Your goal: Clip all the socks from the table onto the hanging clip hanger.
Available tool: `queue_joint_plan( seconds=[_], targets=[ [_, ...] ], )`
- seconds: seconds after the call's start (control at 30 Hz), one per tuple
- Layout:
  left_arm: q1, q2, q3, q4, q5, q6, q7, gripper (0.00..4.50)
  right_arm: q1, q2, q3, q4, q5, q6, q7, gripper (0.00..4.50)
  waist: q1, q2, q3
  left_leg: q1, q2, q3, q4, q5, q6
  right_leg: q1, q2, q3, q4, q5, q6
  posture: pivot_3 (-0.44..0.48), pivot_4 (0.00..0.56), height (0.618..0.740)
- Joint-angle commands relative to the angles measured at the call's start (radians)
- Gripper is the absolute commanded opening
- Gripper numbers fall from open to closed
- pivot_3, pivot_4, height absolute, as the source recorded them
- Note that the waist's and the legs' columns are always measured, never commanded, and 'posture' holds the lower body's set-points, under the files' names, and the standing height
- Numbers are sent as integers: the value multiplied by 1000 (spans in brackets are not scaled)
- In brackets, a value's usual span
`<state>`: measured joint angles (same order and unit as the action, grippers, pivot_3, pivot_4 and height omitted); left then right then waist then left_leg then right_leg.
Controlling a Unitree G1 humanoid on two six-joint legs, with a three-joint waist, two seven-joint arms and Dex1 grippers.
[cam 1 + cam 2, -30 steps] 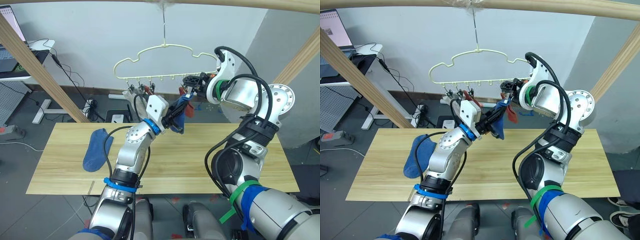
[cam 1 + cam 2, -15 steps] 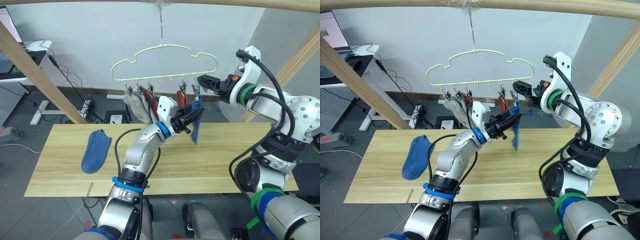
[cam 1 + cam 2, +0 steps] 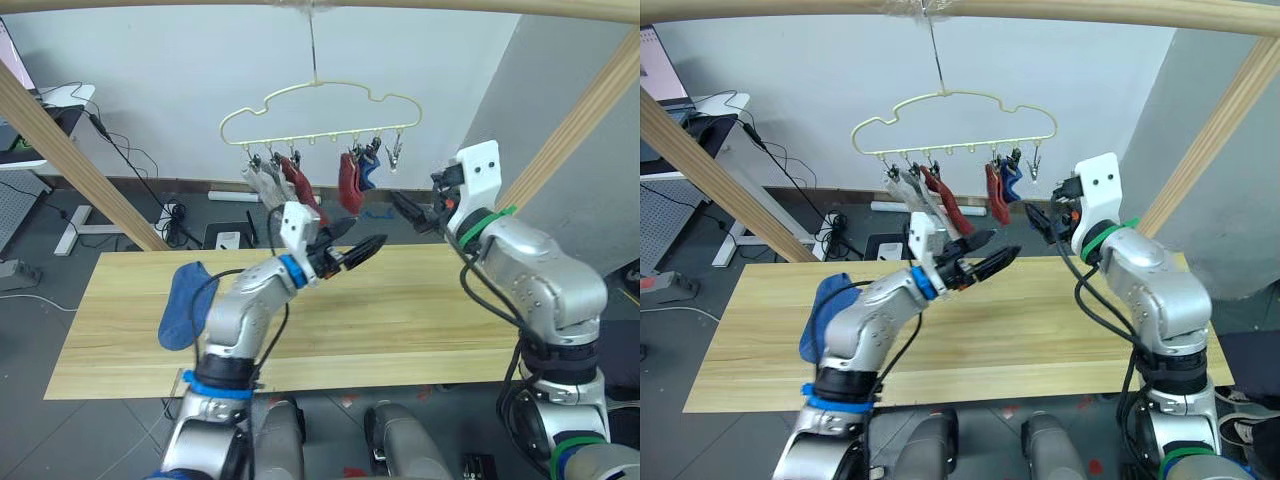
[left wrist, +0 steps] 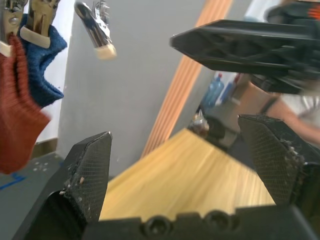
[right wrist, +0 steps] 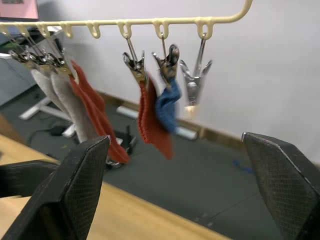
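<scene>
**Five socks hang from the clips; one blue sock waits on the worktop**

The clip hanger (image 3: 318, 112) hangs by its top hook from the wooden bar overhead, its lower bar running left to right above the far edge of the worktop (image 3: 420, 320). That height puts the clips within reach of both arms. Five clips hold socks: two light grey socks (image 3: 262, 186) and a rust-red sock (image 3: 300, 185) bunched at the left, then a second rust-red sock (image 3: 349, 183) and a blue sock (image 5: 166, 104) side by side toward the right. Each is pinched at one end, so its long axis drops straight down. The rightmost clip (image 5: 192, 85) hangs bare, most likely the place meant for the last sock.

That last blue sock (image 3: 180, 306) lies flat at the left end of the worktop. Its long axis runs near to far, leaning a little to the right at the far end, and part of it is hidden behind the left forearm.

The left gripper (image 3: 352, 252) reaches out over the middle of the worktop below the hanger, fingers spread wide and holding nothing. The right gripper (image 3: 412, 211) sits to the right, just below the bare clip, also wide apart and empty. Judging by this, both arms are free, and the left is the nearer one to fetch the remaining sock.
</scene>
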<state>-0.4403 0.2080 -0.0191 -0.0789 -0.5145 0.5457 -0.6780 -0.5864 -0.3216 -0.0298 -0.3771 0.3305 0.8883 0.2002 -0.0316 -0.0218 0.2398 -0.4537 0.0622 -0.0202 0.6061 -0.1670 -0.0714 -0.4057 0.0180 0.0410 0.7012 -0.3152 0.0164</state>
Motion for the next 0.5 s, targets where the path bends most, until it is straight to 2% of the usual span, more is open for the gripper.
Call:
queue_joint_plan(
  seconds=[0.03,0.07,0.13,0.23,0.33,0.4,0.5],
  targets=[
    [25,72,34,-129,-36,25,-26,4469,20,18,36,-1,-92,-143,-46,4430,3,0,0,0,0,0,0,0,0,0,0,0,0,0,0,71,216,740],
    [36,111,50,-162,-45,55,-23,4469,31,42,36,8,-113,-176,-76,4430,4,0,0,0,0,-1,1,0,0,1,0,0,0,0,0,78,216,740],
    [53,176,89,-227,-98,128,-24,4500,45,87,41,28,-141,-229,-114,4050,6,0,0,0,0,-1,2,0,0,1,0,0,0,-1,3,92,220,740],
    [75,239,109,-302,-48,139,49,4500,50,115,78,68,-211,-304,-145,3128,9,0,0,0,0,-1,2,0,0,1,-1,0,1,-1,3,107,224,740],
    [104,268,136,-342,-29,152,108,4500,45,152,76,115,-243,-350,-181,3128,17,0,0,1,0,-1,2,0,0,1,-1,0,1,-1,3,117,224,740],
    [133,307,135,-351,-20,97,53,4500,39,173,73,148,-262,-382,-197,3128,18,0,0,1,0,-1,2,0,0,1,-1,0,1,-1,3,117,224,740],
    [145,323,165,-356,-83,46,-28,4500,22,198,69,199,-286,-429,-223,3128,28,0,0,1,0,-1,1,0,0,1,-1,0,1,0,2,123,224,740]
  ],
)
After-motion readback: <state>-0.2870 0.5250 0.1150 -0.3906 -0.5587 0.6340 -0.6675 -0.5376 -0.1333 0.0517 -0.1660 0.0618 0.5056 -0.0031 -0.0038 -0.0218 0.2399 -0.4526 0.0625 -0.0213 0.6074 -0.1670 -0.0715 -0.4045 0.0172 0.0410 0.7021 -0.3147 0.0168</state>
